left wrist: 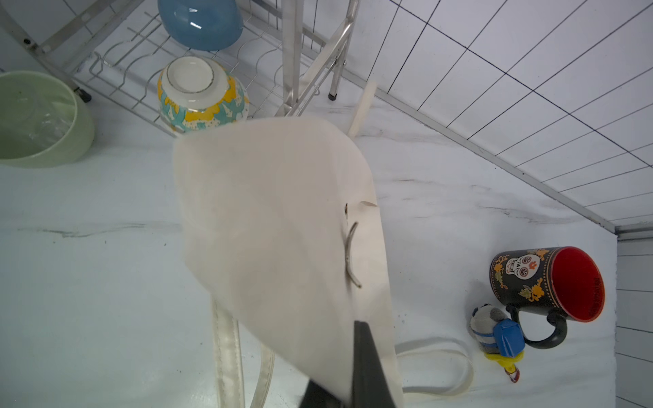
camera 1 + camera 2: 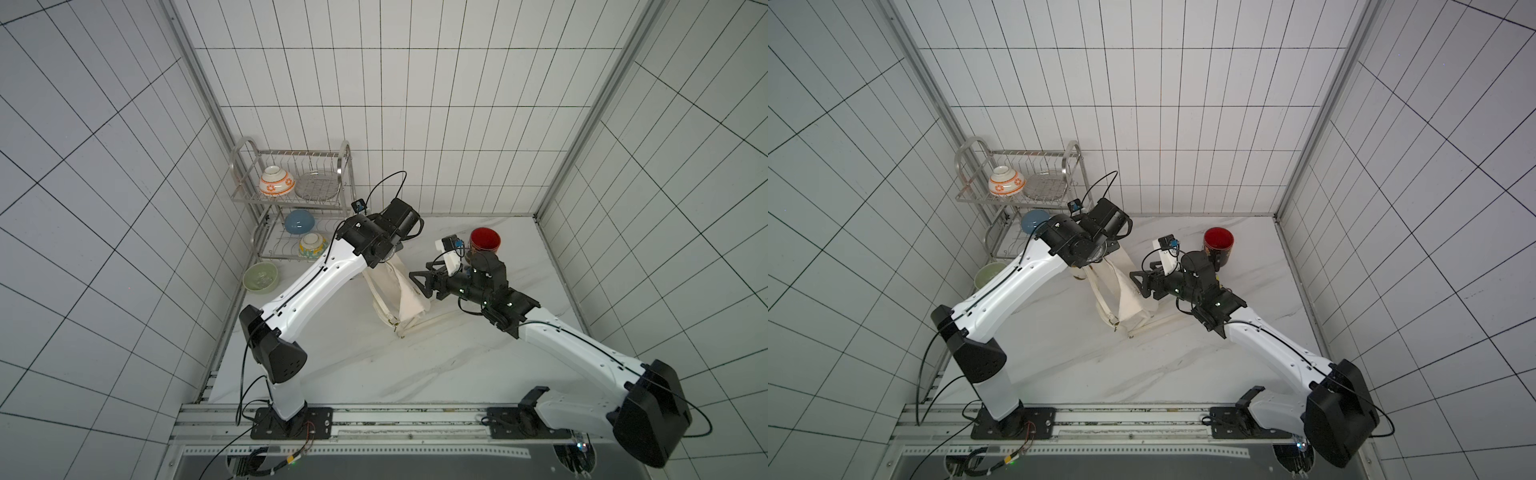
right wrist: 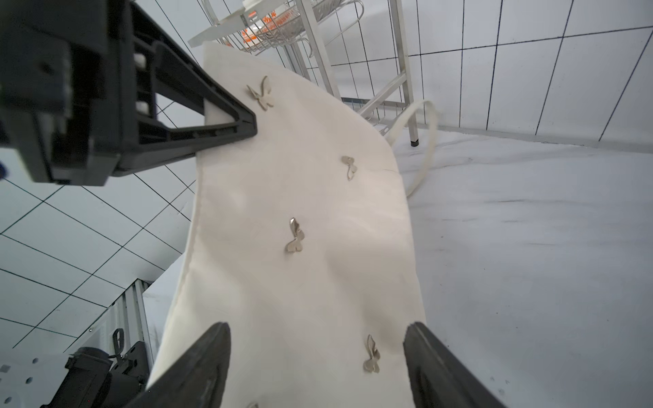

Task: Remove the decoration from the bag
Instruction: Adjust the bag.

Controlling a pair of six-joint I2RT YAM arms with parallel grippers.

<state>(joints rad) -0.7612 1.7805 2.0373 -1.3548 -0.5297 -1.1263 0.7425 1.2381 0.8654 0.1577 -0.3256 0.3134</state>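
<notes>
- the left gripper is clamped tight on the upper edge of the bag. the bag hangs from it, with its lower end resting on the table. in both top views this gripper is hidden under the left arm's wrist.
- the right gripper is spread wide and has hold of nothing. its fingers sit either side of the bag's studded face; whether they touch the cloth cannot be told.
- clock directions are read on a top view, with 12 o'clock at the back wall. the right gripper is at 3 o'clock from the bag.
- the bag is cream-white and sits mid-table, somewhat toward 12 o'clock. gold butterfly studs dot the side facing the right gripper. the opposite side carries a thin curved metal piece. its straps lie loose on the table around its lower end.
- the decoration is a small grey plush figure with blue and yellow parts. it lies on the table, off the bag and apart from it, just beside the handle of the mug.
- the mug is black with a red inside. it stands upright at 2 o'clock from the bag, near the back wall.
- the dish rack stands at 10 o'clock from the bag.
- its upper tier holds an upturned orange-patterned bowl and a clear plate.
- its lower tier holds an upturned blue bowl and a yellow-and-teal bowl.
- a green bowl sits upright on the table at 9 o'clock from the bag, just beside the rack.
</notes>
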